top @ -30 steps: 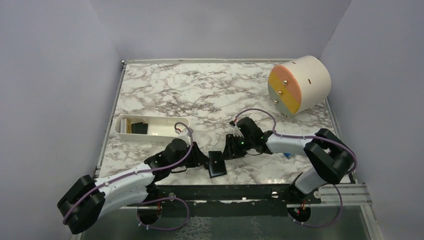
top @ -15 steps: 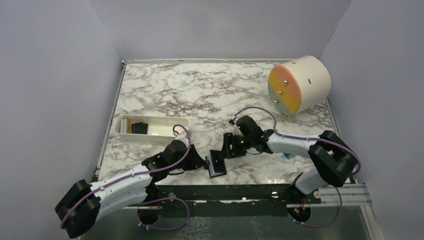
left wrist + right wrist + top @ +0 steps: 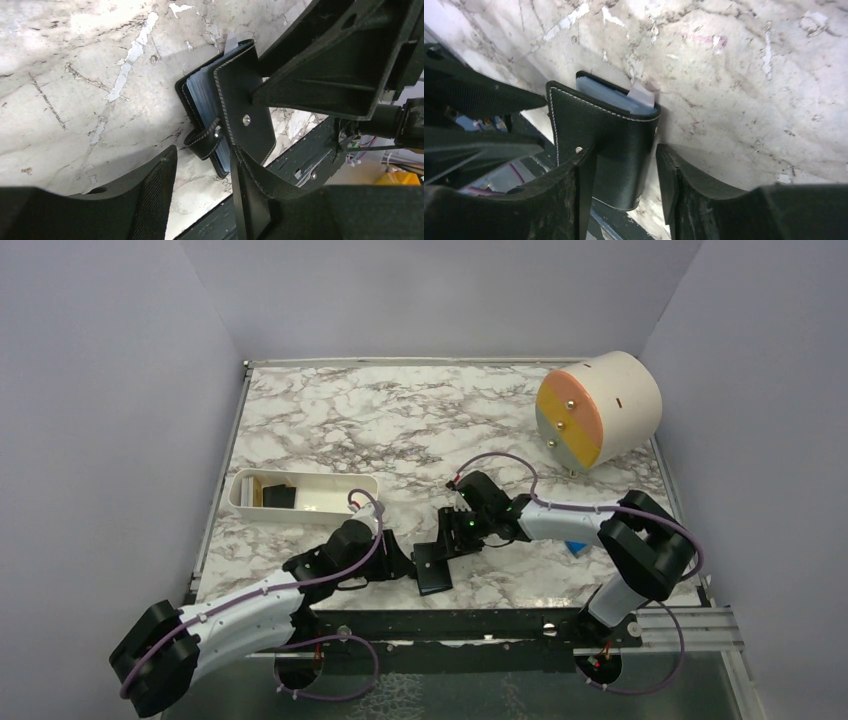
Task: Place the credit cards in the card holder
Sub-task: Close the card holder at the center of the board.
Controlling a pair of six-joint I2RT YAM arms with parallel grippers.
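Rail [image 3: 450, 625] first: a black metal strip runs along the near edge of the table, with both arm bases bolted to it. Just past it I see the card holder [image 3: 433, 570] lying on the marble-patterned table [image 3: 400, 420], near the middle of the front edge. Its black cover sits a little off the pale blue sleeves inside, its strap hangs unsnapped, and a white slip [image 3: 641, 94] pokes out at the top.

From my side, the left gripper [image 3: 408, 566] lies low beside the holder's left edge. Its fingers are spread, and one pad stands clear of the strap. The right gripper [image 3: 626, 150] reaches in from the right and straddles the cover. Its fingers are parted, one against the leather by the stud and the other with a sliver of marble showing beside it.

Further back on the left is a white oblong tray [image 3: 300, 492], with the dark credit cards [image 3: 281, 496] at its left end. A small blue block [image 3: 577, 548] peeks out beside the right arm. At the far right a cream drum [image 3: 598, 408] lies on its side, its face orange, yellow and grey. Plain lavender-grey walls close in the table on three sides.
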